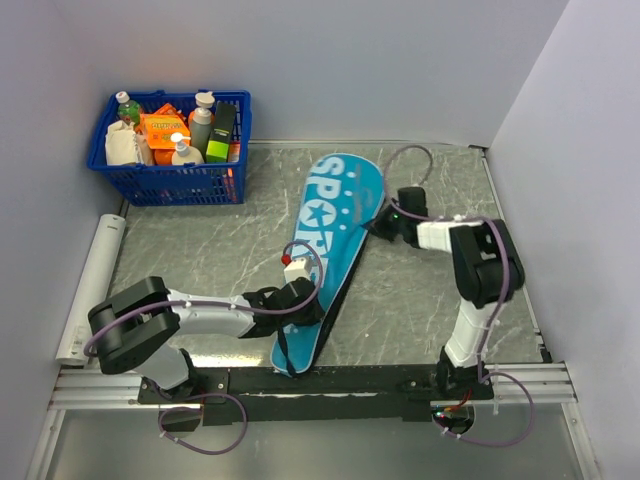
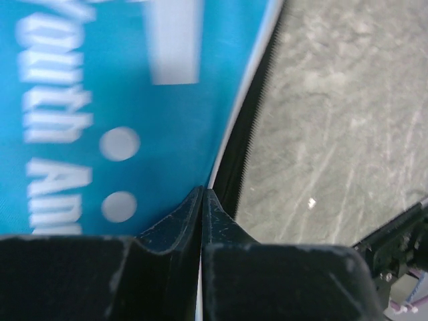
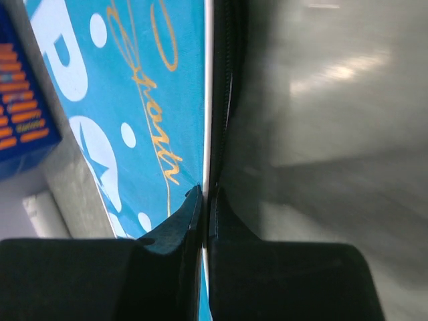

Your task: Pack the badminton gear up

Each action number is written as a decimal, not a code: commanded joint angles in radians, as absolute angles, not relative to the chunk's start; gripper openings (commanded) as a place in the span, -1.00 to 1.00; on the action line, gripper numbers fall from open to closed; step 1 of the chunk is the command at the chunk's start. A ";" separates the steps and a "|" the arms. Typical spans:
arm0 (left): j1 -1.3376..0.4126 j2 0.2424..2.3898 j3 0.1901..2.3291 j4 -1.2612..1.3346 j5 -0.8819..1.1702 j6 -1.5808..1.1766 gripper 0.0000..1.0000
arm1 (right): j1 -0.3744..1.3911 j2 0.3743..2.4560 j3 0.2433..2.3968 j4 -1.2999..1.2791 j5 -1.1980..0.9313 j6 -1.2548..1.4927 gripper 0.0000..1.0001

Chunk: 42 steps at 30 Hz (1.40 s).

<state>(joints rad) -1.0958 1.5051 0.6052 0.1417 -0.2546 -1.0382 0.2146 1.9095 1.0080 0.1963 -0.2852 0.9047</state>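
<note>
The long teal bag printed "SPORT" lies diagonally on the grey table, wide end far, narrow end near. My left gripper is shut on the bag's edge near the narrow end; in the left wrist view the jaws pinch the white piping beside the black zipper, with the bag to the left. My right gripper is shut on the right edge of the wide end; in the right wrist view the jaws close on the edge of the bag. No rackets or shuttlecocks are in view.
A blue basket of bottles and packets stands at the far left corner. A white roll lies along the table's left edge. White walls close in at the back and both sides. A black rail runs along the near edge.
</note>
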 commanded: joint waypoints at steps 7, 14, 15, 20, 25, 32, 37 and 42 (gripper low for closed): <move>-0.889 1.552 0.643 -0.078 -0.255 -0.967 -0.85 | 0.167 1.580 0.723 0.065 -0.075 0.977 -1.00; -0.743 1.604 0.733 -0.083 -0.244 -0.884 -0.85 | 0.190 1.444 0.540 0.023 -0.074 1.057 -1.00; -0.726 1.606 0.744 -0.078 -0.241 -0.874 -0.86 | 0.198 1.433 0.508 0.021 -0.071 1.066 -1.00; -0.611 1.598 0.742 -0.051 -0.206 -0.838 -0.89 | 0.241 1.378 0.480 -0.030 -0.066 1.081 -0.07; -0.552 1.578 0.723 -0.032 -0.186 -0.815 -0.89 | 0.281 1.231 0.508 -0.214 -0.019 1.011 0.27; -0.554 1.439 0.660 0.037 -0.089 -0.799 -0.89 | 0.279 0.980 0.612 -0.555 0.167 0.851 0.38; -0.563 1.235 0.594 0.048 -0.028 -0.799 -0.85 | 0.252 0.904 0.672 -0.679 0.294 0.784 0.36; -0.600 1.082 0.532 0.041 -0.009 -0.821 -0.79 | 0.177 0.955 0.657 -0.614 0.269 0.755 0.16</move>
<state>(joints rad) -0.5690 1.1759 0.5663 0.0212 -0.0494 -0.8207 0.2268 0.9157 0.6483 -0.5938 0.2363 0.8124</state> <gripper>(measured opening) 0.095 0.616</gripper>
